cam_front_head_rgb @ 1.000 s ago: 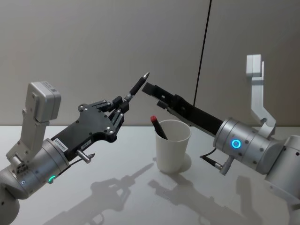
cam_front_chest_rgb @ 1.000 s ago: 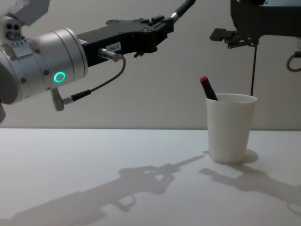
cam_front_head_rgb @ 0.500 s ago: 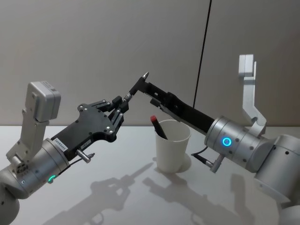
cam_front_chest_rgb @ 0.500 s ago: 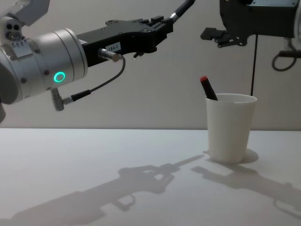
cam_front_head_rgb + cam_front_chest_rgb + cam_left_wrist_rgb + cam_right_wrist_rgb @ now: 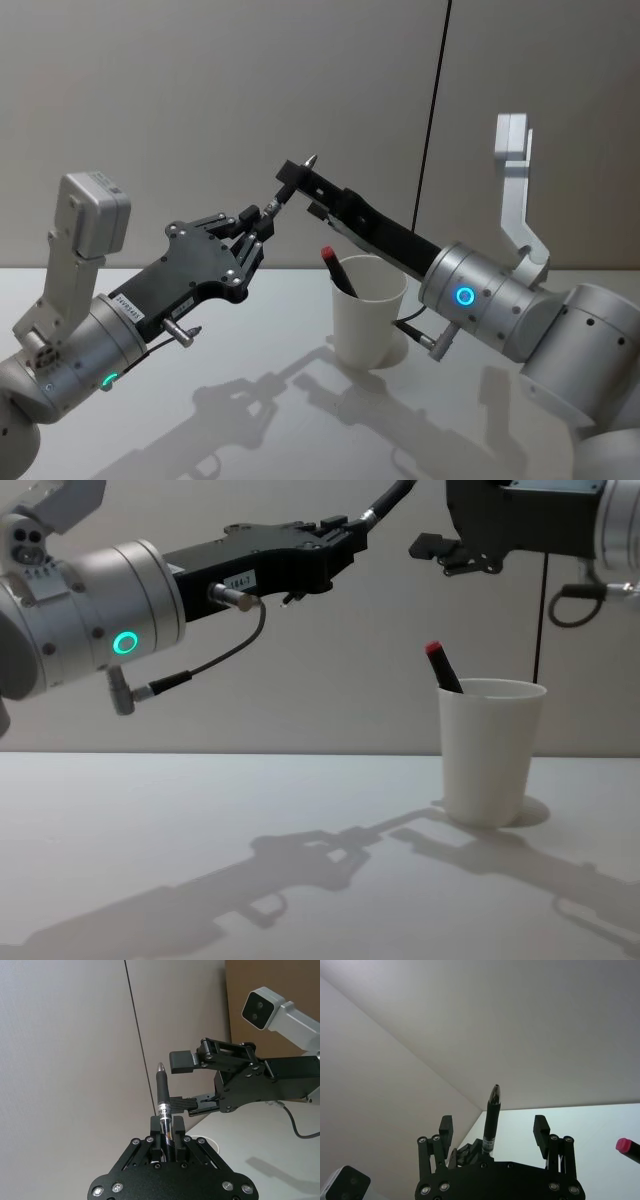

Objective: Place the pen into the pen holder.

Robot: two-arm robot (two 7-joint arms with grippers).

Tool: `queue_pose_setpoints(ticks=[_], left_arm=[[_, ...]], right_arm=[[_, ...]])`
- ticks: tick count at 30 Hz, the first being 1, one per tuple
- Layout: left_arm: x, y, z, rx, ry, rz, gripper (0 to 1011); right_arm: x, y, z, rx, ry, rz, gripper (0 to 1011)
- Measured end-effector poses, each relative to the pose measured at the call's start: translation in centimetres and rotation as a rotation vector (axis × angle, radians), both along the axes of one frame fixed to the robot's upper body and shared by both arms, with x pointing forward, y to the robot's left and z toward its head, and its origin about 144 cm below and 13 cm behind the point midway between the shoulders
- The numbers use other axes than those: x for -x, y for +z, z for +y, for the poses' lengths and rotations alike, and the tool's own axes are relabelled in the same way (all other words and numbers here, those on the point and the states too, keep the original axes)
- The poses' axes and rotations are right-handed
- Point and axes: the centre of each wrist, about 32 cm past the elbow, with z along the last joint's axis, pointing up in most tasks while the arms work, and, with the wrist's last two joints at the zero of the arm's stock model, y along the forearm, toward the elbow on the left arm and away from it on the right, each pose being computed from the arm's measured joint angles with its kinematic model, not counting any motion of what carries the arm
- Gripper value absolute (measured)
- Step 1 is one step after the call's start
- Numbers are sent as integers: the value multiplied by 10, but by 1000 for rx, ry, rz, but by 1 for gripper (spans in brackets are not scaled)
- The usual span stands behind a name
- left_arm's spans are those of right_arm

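Two grippers meet in the air above the bench (image 5: pixel 200 810). The left gripper (image 5: pixel 165 1127) is clamped on the lower barrel of a black pen (image 5: pixel 163 1100), tip slanting upward. The right gripper (image 5: pixel 493 1122) stands wide, one finger on each side of the upper barrel, not touching it. The paper cup (image 5: pixel 368 310) stands upright toward the far edge, right of centre, below the pen, with a red-capped marker (image 5: pixel 337 270) leaning inside. Likely faults: release by the left before the right grips firmly would drop the pen; off-centre closure could lever it askew; a tilted pen could strike the rim and tip the light cup. Bench surface: plain white, shadowed. Behind stands a grey wall (image 5: pixel 200 100) with a dark vertical line (image 5: pixel 432 120).
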Motion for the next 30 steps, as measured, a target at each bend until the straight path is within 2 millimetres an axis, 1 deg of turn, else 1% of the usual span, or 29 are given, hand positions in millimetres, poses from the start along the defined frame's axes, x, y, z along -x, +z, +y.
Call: queue_pose_setpoints(ticks=[11,30], left_arm=[[1,0,0,-2,-2,2,155],[4,-1,1,2,-4,11,155]], right_arm=[[-3,0,6,-5,7,-5,1001],[-4,1,10,-2,12,-9,1001]])
